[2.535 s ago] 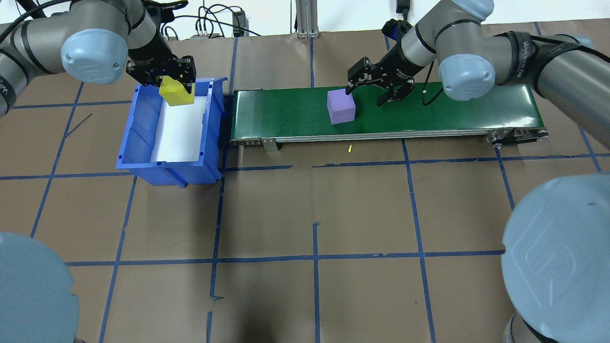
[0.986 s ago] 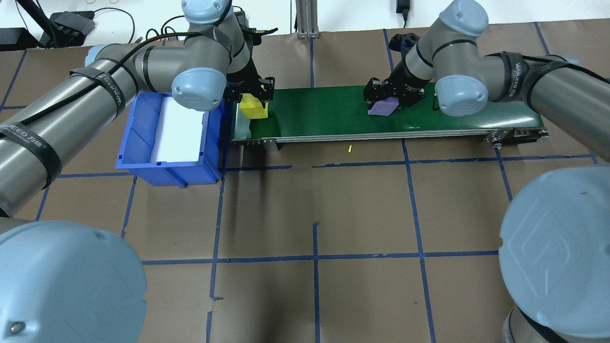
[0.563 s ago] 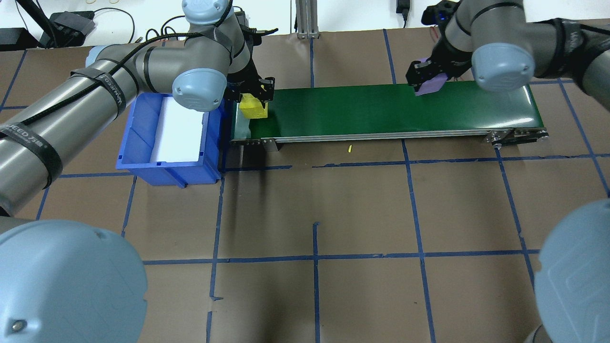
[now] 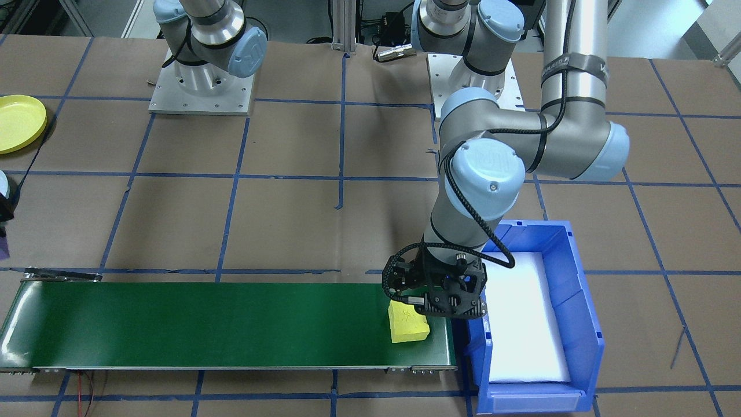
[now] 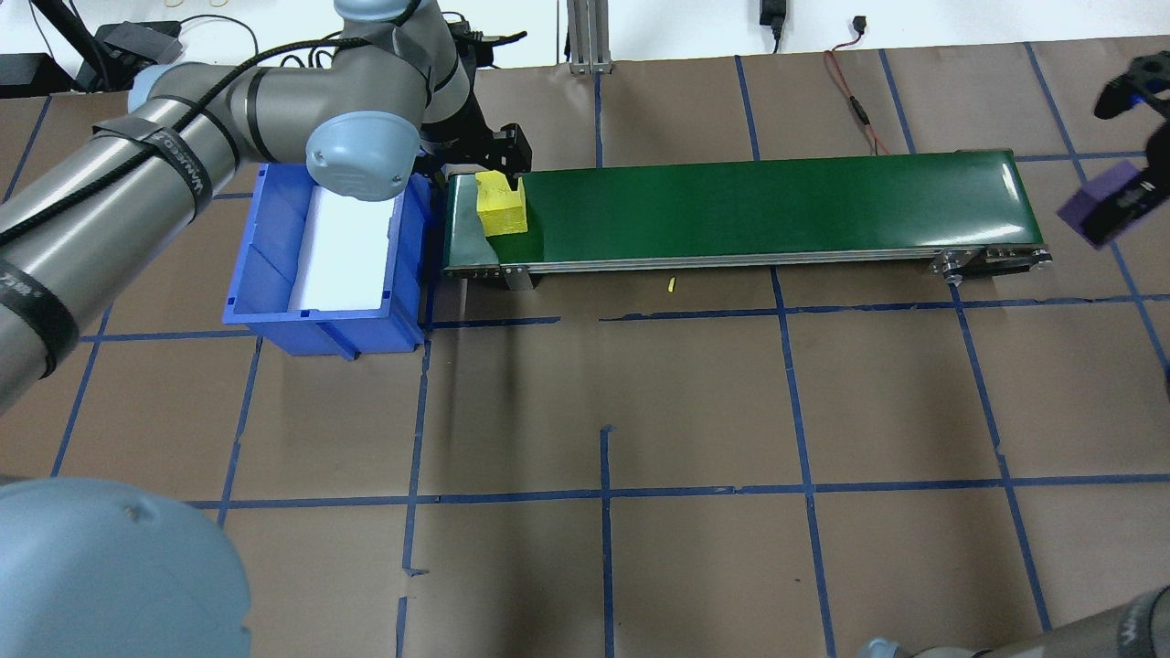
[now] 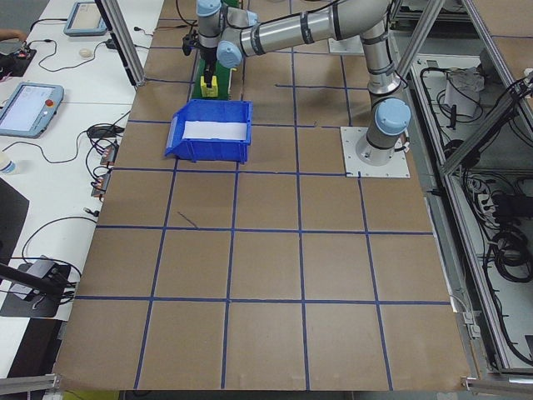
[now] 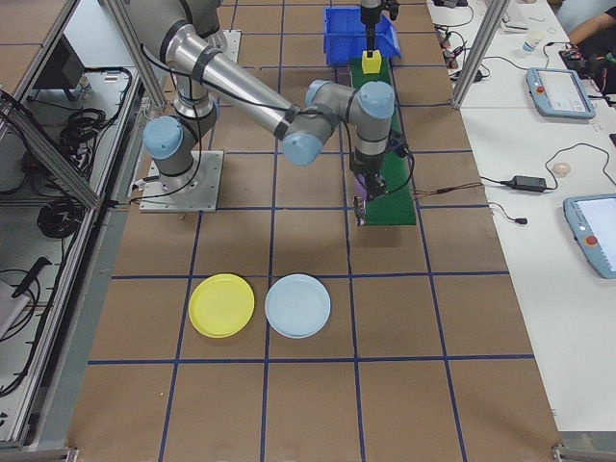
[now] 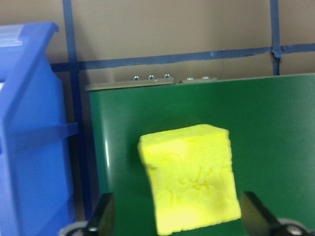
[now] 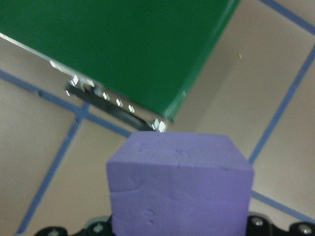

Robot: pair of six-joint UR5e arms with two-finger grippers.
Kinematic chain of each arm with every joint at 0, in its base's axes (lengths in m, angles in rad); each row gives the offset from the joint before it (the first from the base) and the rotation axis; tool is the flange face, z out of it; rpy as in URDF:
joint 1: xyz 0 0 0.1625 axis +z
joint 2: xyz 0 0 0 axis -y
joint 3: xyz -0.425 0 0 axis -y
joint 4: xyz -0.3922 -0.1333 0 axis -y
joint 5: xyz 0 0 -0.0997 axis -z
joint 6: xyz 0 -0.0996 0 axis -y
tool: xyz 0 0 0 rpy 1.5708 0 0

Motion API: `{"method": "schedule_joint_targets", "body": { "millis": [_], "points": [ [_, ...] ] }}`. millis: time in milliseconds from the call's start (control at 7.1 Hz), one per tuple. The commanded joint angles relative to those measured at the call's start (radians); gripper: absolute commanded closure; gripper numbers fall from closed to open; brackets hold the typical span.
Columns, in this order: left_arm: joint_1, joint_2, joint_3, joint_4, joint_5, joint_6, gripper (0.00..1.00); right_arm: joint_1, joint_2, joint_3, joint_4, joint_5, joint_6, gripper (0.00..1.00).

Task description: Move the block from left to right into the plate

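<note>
At the conveyor's (image 5: pixel 759 212) bin end, yellow block (image 5: pixel 502 206) sits on the belt w/ left gripper (image 5: pixel 477 164) spread wide just above it, so drop-off looks done. Right gripper (image 5: pixel 1126 206) is clamped on purple block (image 5: pixel 1097 208), past the belt's far end; next prob. carry to a plate (image 7: pixel 297 305) & lower before release.

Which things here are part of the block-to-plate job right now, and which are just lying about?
In the job:
- purple block, carried by the right pincer
- yellow block on the green conveyor, left pincer open above it
- yellow plate, blue plate

Lying about:
- blue bin
- cables
</note>
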Motion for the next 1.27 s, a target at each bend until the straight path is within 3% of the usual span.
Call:
{"method": "schedule_joint_targets", "body": {
  "millis": [0, 141, 282, 423, 563, 845, 986, 1127],
  "points": [
    [0.003, 0.159, 0.002, -0.185, 0.009, 0.000, 0.00, -0.249, 0.010, 0.069, -0.004, -0.010, -0.202, 0.59],
    [0.007, 0.230, -0.029, -0.250, 0.010, 0.000, 0.00, -0.319, 0.014, 0.104, -0.007, -0.053, -0.205, 0.59],
    [0.032, 0.300, -0.035, -0.301, 0.013, 0.012, 0.00, -0.357, 0.036, 0.112, -0.015, -0.053, -0.205, 0.51],
    [0.092, 0.383, -0.034, -0.397, 0.013, 0.020, 0.00, -0.365, 0.078, 0.109, -0.044, -0.048, -0.207, 0.13],
    [0.140, 0.423, -0.037, -0.419, 0.017, 0.047, 0.00, -0.385, 0.100, 0.108, -0.080, -0.051, -0.237, 0.00],
    [0.161, 0.504, -0.037, -0.555, 0.030, 0.078, 0.00, -0.411, 0.087, 0.092, -0.088, -0.048, -0.248, 0.00],
    [0.177, 0.503, -0.056, -0.568, 0.033, 0.089, 0.00, -0.398, 0.064, 0.079, -0.076, -0.038, -0.228, 0.00],
    [0.179, 0.500, -0.082, -0.552, 0.027, 0.075, 0.00, -0.322, 0.030, 0.077, -0.060, 0.063, -0.131, 0.00]
  ]
}}
